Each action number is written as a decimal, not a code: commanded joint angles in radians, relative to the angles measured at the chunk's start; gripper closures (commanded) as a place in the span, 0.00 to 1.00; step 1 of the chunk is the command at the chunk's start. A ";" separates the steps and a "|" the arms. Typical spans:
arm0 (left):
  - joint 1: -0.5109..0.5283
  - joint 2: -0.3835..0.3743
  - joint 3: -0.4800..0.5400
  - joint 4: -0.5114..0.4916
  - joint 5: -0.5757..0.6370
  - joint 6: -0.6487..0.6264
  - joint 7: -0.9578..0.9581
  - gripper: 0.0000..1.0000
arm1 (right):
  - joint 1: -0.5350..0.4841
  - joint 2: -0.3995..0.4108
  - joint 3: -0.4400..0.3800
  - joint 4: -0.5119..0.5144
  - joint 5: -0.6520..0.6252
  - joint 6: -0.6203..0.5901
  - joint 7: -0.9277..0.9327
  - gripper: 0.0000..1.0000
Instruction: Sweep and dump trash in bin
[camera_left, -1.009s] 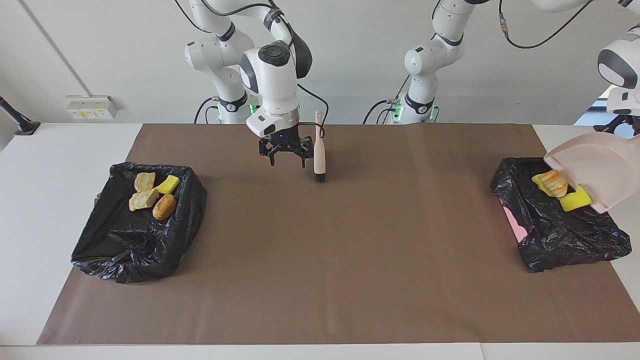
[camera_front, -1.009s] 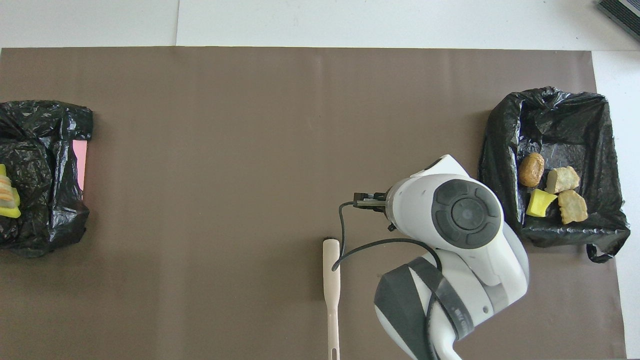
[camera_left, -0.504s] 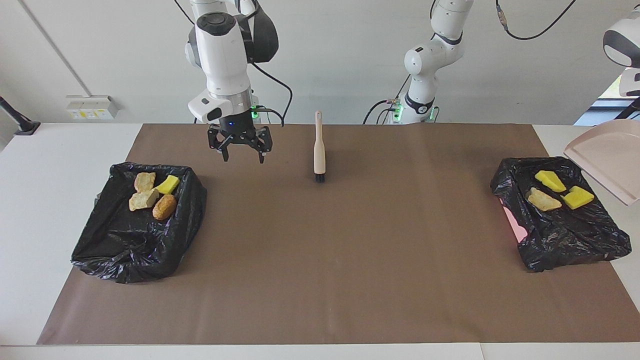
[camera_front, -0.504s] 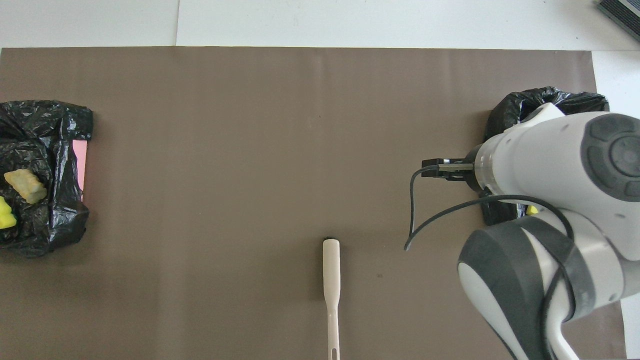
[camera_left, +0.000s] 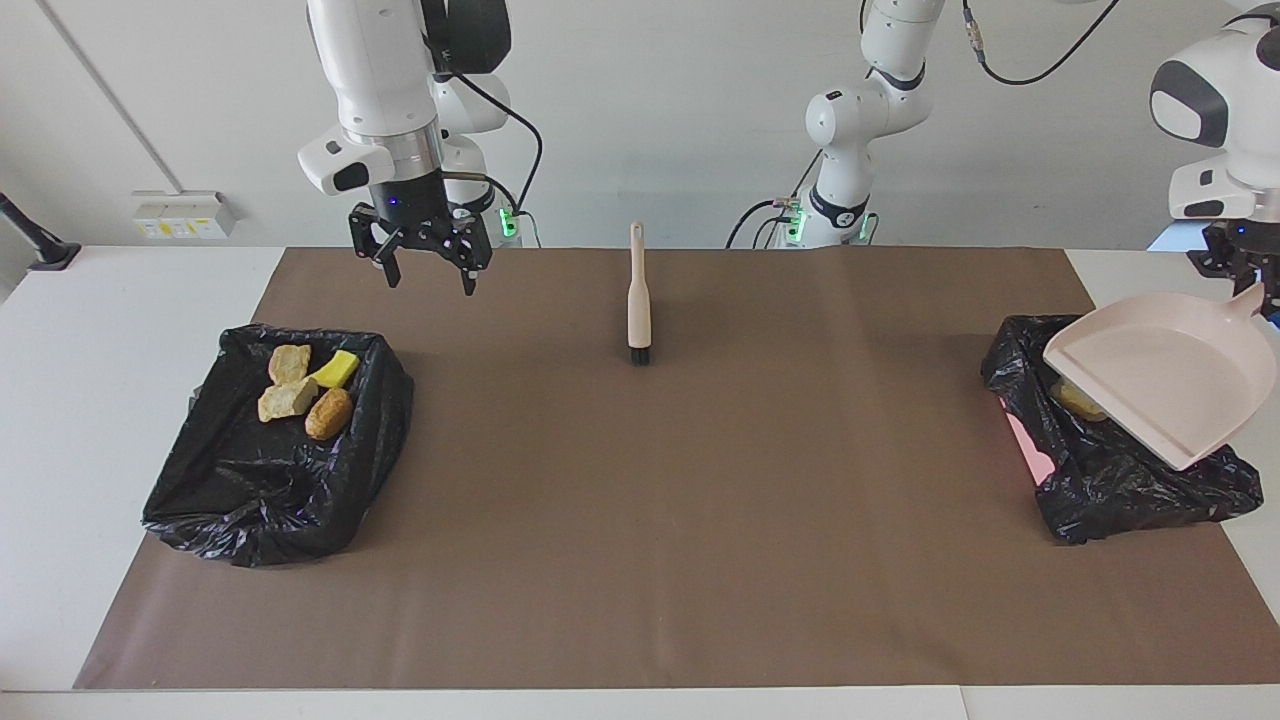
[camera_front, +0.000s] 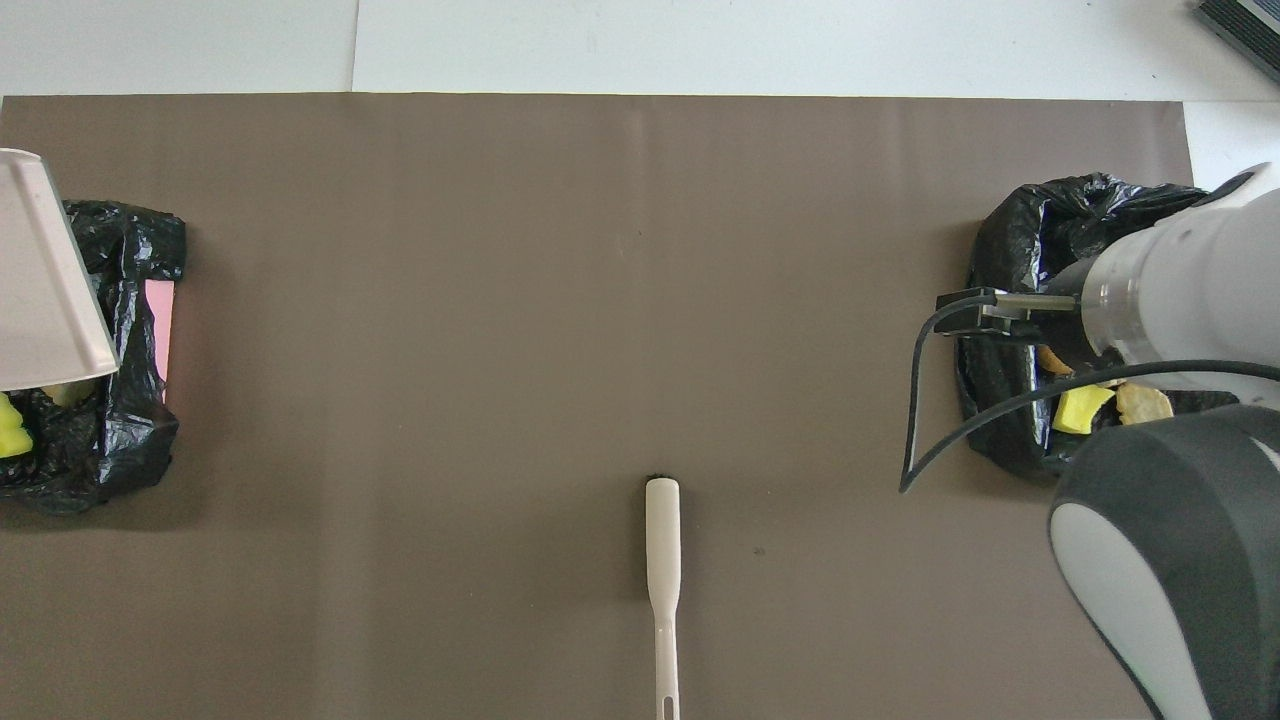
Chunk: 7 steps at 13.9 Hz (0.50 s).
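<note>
Holding: left end effector grips the pink dustpan by its handle, tilted over the black-bagged bin at the left arm's end of the table.
Right end effector: fingers spread wide, empty, raised beside the other bagged bin.
Trash: four lumps in that bin; more partly visible under the dustpan.
Brush: lying mid-table, near the robots.

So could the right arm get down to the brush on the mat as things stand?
Probably yes. The right gripper hangs open and empty over the mat, beside the bin. The brush lies alone mid-mat, handle toward the robots, with nothing between them.
</note>
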 joint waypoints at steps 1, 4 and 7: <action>-0.077 0.021 0.015 -0.030 -0.077 -0.006 -0.127 1.00 | -0.008 0.000 -0.039 0.110 0.009 -0.119 -0.025 0.00; -0.196 0.065 0.015 -0.048 -0.142 -0.006 -0.383 1.00 | -0.008 -0.029 -0.099 0.141 0.012 -0.190 -0.055 0.00; -0.322 0.131 0.015 -0.042 -0.197 0.004 -0.683 1.00 | -0.008 -0.049 -0.186 0.139 0.012 -0.238 -0.167 0.00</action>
